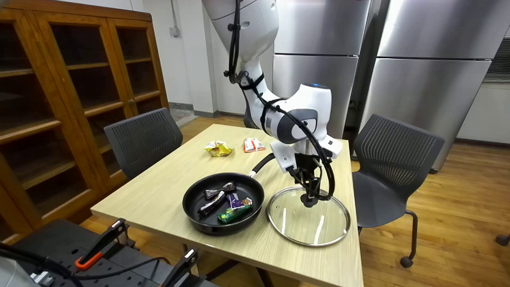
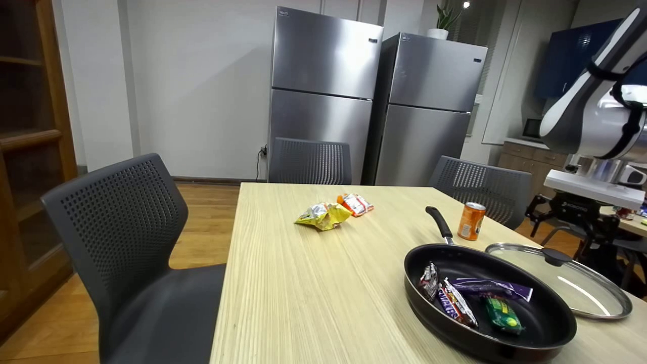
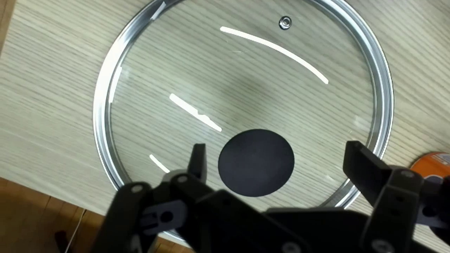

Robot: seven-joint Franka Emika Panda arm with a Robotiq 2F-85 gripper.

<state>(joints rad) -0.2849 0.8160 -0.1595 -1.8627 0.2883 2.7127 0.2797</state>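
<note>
I've got the hand (image 3: 276, 151) over the glass pan lid (image 3: 246, 77), both fingers spread well apart, nothing clamped. Wrist cam has the lid's black knob (image 3: 256, 162) btwn the fingertips, gap on each side, a bit nearer the finger at view L; can't tell exact ht. above it. Lid lies flat on the surface (image 1: 159, 195), knob up, w/ a small metal vent (image 3: 285, 23) near its rim. Just beside it, the black frying pan (image 1: 223, 229) holds 4 wrapped sweets: green packet (image 2: 504, 316), purple wrapper (image 2: 490, 287), dark striped bar (image 2: 456, 304) & brown packet (image 2: 429, 281). Orange soda can (image 2: 471, 222) stands upright near the pan's handle (image 1: 263, 164), also close to the lid. Further along the surface I see a crumpled yellow snack bag (image 2: 326, 216) & a white-and-orange packet (image 2: 358, 205), near each other. Gray chairs (image 1: 398, 155) stand round the surface, 2 stainless fridges (image 2: 326, 55) behind; wood cabinet (image 1: 81, 63) w/ glass doors shows in both exterior views.
</note>
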